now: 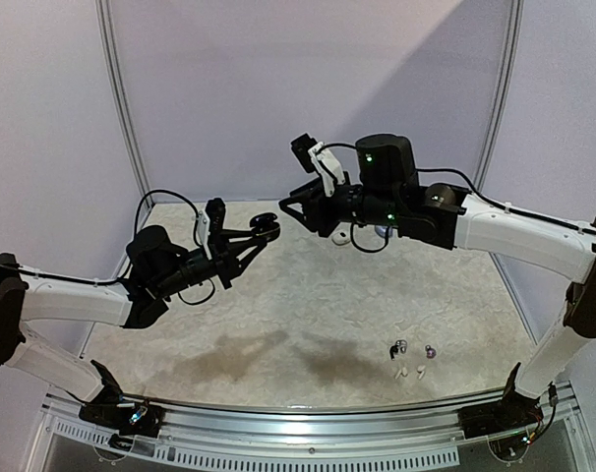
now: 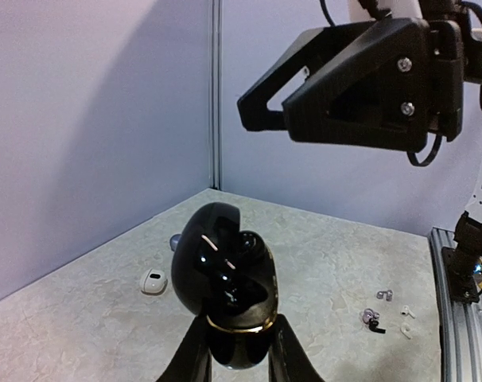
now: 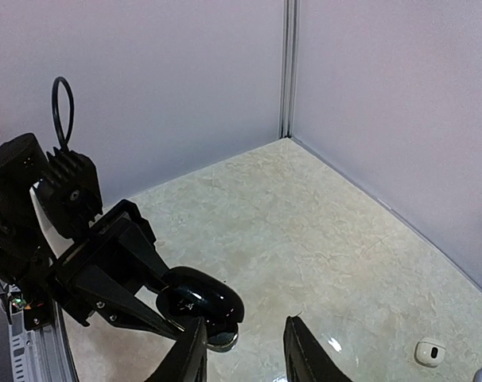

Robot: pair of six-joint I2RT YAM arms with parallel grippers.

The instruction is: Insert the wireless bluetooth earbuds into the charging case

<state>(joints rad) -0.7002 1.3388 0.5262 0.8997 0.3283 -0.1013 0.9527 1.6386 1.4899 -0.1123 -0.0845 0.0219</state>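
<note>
My left gripper (image 2: 239, 338) is shut on the base of a glossy black charging case (image 2: 225, 278), holding it in the air with its lid swung open. Dark shiny shapes sit in its wells; I cannot tell what they are. My right gripper (image 3: 245, 350) is open, higher than the case (image 3: 200, 301), which lies just off its left finger, nothing between the fingers. From above, the right gripper (image 1: 290, 208) faces the left gripper (image 1: 266, 228) closely. Loose earbuds lie on the table: a purplish one (image 2: 374, 318), a greyish one (image 2: 384, 295) and a white stemmed pair (image 2: 406, 312).
A small white case (image 2: 153, 281) lies on the table near the back, seen also in the right wrist view (image 3: 429, 350). A bluish case (image 1: 382, 231) sits under the right arm. Walls enclose the back and sides. A metal rail (image 1: 308, 433) runs along the near edge.
</note>
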